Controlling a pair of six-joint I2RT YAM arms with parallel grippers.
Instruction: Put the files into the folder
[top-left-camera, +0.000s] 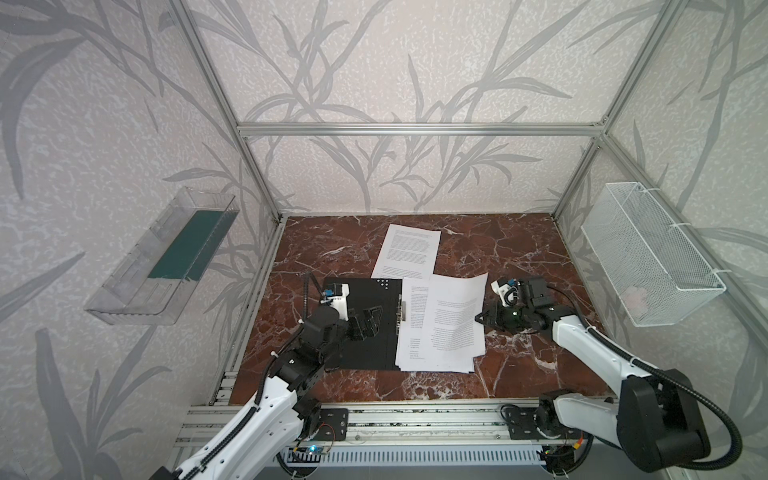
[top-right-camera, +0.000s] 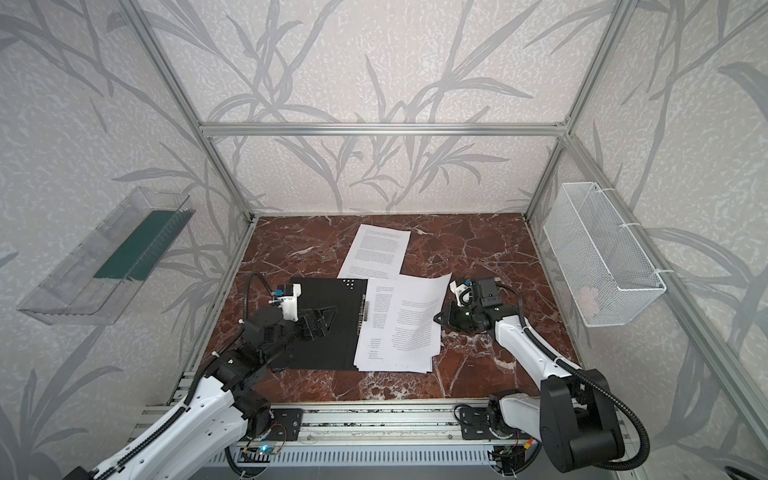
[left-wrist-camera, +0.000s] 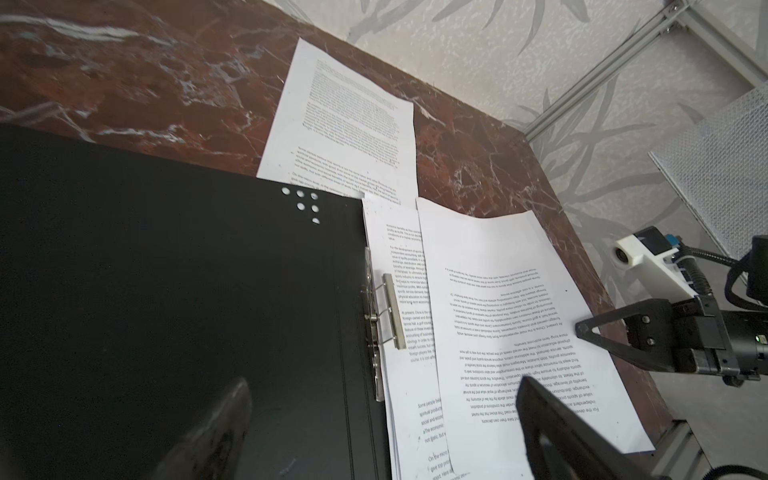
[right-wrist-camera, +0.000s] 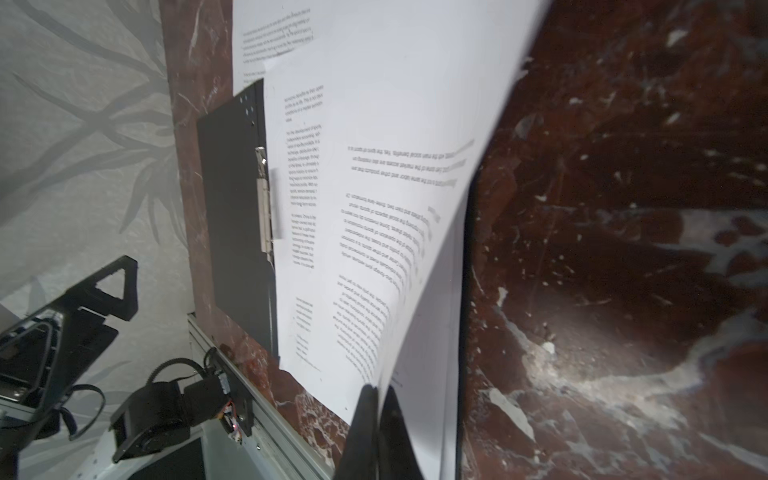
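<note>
Now: right end effector (top-left-camera: 478, 318) pinching top sheet (top-left-camera: 453, 316).

- Left arm (top-left-camera: 257, 415), right arm (top-left-camera: 582, 336): white shells, black joints.
- Black ribbed cable (top-left-camera: 306, 299) loops along each.
- White wrist camera mounts (top-left-camera: 500, 287), blue connectors.

Right of the metal clip (top-left-camera: 402, 309), the folder (top-left-camera: 376, 349) vanishes under the files (top-left-camera: 440, 332), and the left arm (top-left-camera: 316, 332) covers its corner toward the front edge of the desk (top-left-camera: 519, 365). The far sheet (top-left-camera: 409, 253) tucks its near edge beneath both. In both top views the print is too small to read. In the wire basket (top-left-camera: 665, 266), something pale (top-left-camera: 636, 297) is too blurred to name. In the right wrist view the lifted sheet (right-wrist-camera: 395, 124) smears along its edge.
</note>
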